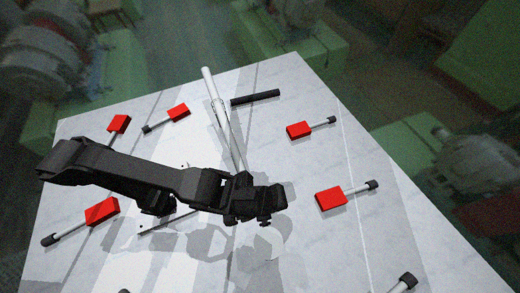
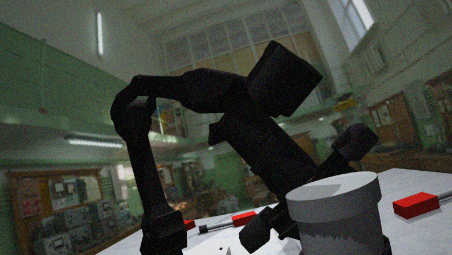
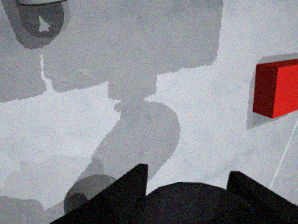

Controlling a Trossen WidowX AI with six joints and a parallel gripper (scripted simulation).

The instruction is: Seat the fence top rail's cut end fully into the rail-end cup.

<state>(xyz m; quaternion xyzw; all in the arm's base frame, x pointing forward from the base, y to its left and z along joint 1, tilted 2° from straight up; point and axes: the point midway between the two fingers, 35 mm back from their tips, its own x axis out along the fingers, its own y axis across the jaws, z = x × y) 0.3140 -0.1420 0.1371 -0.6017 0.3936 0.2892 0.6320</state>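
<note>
Pincer (image 1: 243, 179) is clamped on the rail (image 1: 226, 123) near its cut end (cup hidden under the arm), so seating and letting go remain.

Top view high overhead, exterior low beside post, wrist downward, sharing table (image 1: 400, 233).

On the table (image 1: 400, 218): one white rail (image 1: 221, 109), one wire loop (image 1: 215, 103), one black bar (image 1: 255, 97), five red-headed tools (image 1: 329, 197), two more handle ends at the near edge (image 1: 406, 280), one arm (image 1: 120, 174)
</note>
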